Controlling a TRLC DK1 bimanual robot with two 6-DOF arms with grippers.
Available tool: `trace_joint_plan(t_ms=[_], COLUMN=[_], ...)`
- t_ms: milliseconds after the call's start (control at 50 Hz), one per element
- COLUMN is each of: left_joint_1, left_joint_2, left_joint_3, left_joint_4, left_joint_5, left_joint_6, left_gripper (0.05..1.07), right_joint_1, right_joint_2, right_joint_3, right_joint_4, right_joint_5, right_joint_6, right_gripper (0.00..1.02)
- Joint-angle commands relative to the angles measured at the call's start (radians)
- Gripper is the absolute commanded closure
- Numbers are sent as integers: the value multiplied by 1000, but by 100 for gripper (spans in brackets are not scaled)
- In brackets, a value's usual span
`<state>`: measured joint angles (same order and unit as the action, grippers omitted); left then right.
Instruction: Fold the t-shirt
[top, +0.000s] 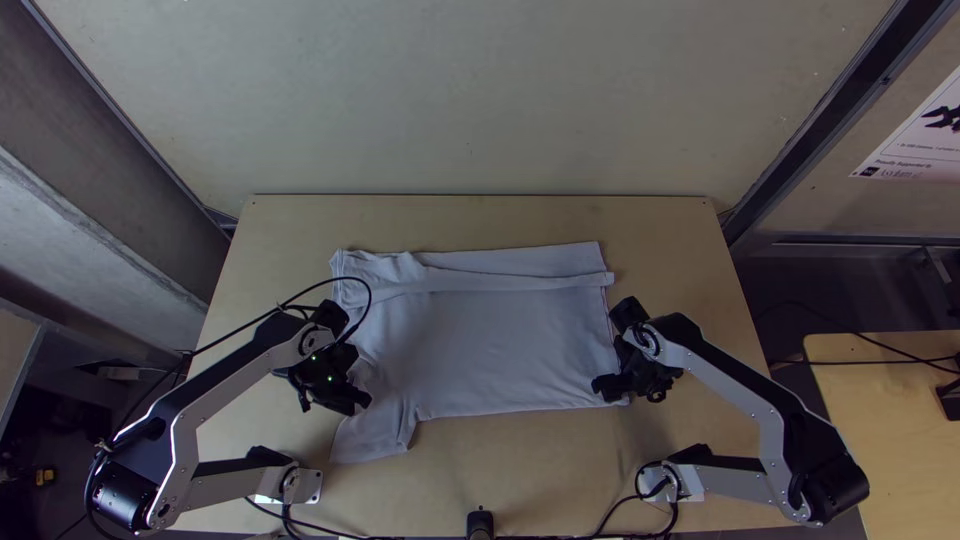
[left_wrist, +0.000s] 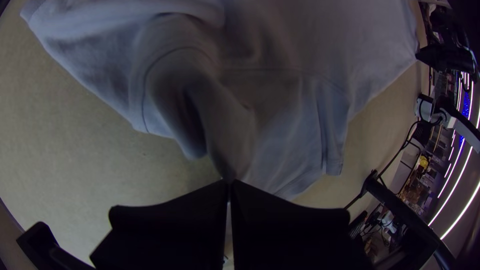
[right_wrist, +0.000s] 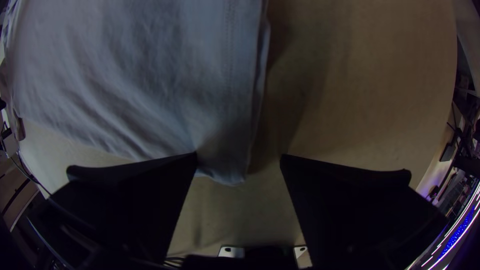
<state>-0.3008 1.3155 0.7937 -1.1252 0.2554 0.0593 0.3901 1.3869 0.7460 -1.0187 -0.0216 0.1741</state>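
Observation:
The pale t-shirt lies mostly flat, with a folded-over strip along its far side and a sleeve sticking out at the near left. My left gripper is at its left side. In the left wrist view that gripper is shut on a raised fold of the shirt close to the sleeve. My right gripper is at the near right corner. In the right wrist view the right gripper stands open, the shirt's corner lying between its parted fingers.
The wooden table shows bare wood around the shirt. A dark post-like object stands at the near edge's middle. Black cables run along that edge. Another wooden table stands off to the right.

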Motion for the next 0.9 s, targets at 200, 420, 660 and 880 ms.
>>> trace_joint_plan(t_ms=[200,420,660,880], left_joint_1=[31,55,183,267], left_joint_2=[7,-65,-148,-142], left_joint_3=[19,79,136,174], left_joint_4=[-7,-91,-219,-235], left_joint_5=[16,16,16,16], left_joint_6=[-1,2,112,162], left_gripper=[104,104,104,104], right_joint_1=[21,-33,-119,-117], right_joint_2=[-5,-57,-91,-106], right_joint_3=[-16,35,30,89], right_joint_4=[-21,-81,-81,-81], right_joint_5=[-35,-34,-29,-26], right_joint_6=[-2,1,-24,-12], right_gripper=[100,100,100,100])
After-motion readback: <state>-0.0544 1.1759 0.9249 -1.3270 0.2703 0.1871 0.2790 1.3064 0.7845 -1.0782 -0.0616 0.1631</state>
